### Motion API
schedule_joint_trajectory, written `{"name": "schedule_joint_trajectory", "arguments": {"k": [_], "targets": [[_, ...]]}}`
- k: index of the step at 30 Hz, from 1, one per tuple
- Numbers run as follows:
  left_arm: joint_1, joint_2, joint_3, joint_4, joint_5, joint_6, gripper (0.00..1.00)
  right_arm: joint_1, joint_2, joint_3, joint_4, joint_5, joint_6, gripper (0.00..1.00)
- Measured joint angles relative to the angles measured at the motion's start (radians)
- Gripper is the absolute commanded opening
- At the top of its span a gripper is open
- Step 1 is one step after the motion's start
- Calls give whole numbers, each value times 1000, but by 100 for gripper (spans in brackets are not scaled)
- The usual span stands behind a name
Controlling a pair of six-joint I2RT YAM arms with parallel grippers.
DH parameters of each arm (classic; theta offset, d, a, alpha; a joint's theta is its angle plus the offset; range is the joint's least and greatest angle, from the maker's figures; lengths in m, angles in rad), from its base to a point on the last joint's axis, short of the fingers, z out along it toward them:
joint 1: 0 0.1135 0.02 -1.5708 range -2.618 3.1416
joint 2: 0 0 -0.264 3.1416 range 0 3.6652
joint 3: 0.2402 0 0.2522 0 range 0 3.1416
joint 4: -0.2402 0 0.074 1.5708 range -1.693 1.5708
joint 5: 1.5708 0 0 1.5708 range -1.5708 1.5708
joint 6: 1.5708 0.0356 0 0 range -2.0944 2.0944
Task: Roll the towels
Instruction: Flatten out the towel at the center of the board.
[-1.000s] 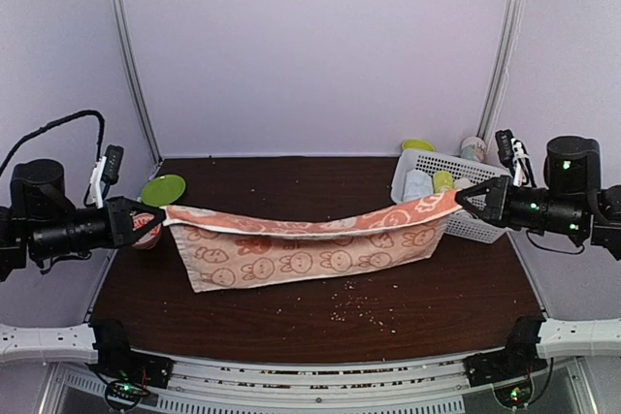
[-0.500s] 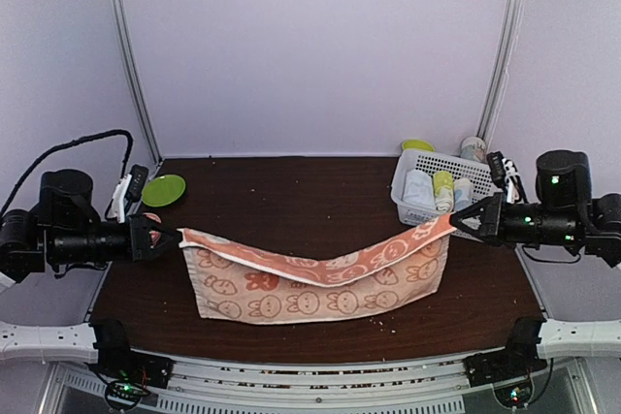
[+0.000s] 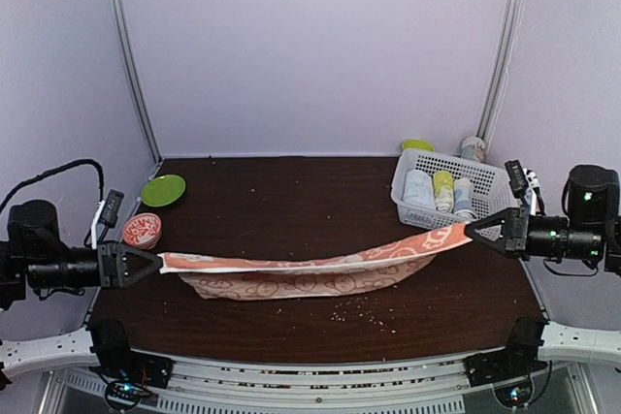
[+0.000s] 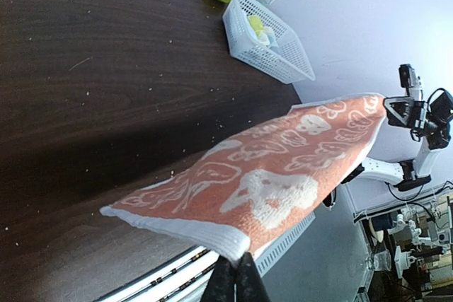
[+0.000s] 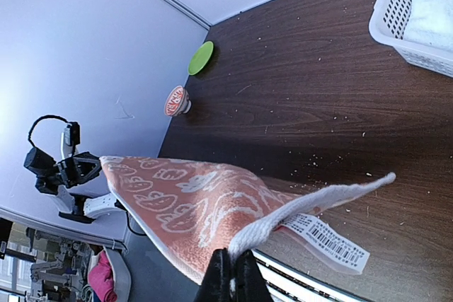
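Note:
The orange towel with cream patterns (image 3: 310, 269) hangs stretched between my two grippers, low over the dark table, its lower part hanging above the wood. My left gripper (image 3: 155, 263) is shut on its left corner, seen in the left wrist view (image 4: 239, 263). My right gripper (image 3: 473, 231) is shut on its right corner, seen in the right wrist view (image 5: 232, 263), where a barcode label (image 5: 327, 237) hangs from the towel (image 5: 184, 203). A rolled light blue towel (image 3: 417, 185) lies in the white basket.
A white basket (image 3: 427, 215) with rolled cloths stands at the back right. A green plate (image 3: 163, 189) and a small red-patterned bowl (image 3: 142, 231) sit at the left. Crumbs (image 3: 354, 309) dot the table near the front.
Both grippers have moved toward the near edge and lower, pulling the towel taut. The towel still hangs between the grippers above the table.

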Motion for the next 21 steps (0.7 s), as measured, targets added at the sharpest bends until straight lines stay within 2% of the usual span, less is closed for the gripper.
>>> {"name": "schedule_joint_trajectory", "arguments": {"k": [3, 6, 11, 13, 16, 19, 21], "targets": [[0, -14, -26, -25, -14, -19, 0, 0, -29, -22, -10, 1, 2, 0], [3, 18, -29, -18, -40, -5, 0, -3, 9, -61, 8, 8, 6, 0], [47, 332, 38, 66, -75, 88, 0, -106, 197, -141, 143, -11, 25, 0], [143, 467, 50, 140, -41, 130, 0, -178, 282, -175, 215, -32, 32, 0], [309, 587, 25, 239, 33, 163, 0, -264, 393, -209, 292, -40, 43, 0], [430, 642, -29, 321, 83, 177, 0, -296, 480, -217, 354, -41, 44, 0], [473, 658, -66, 364, 111, 182, 0, -302, 533, -218, 391, -41, 43, 0]]}}
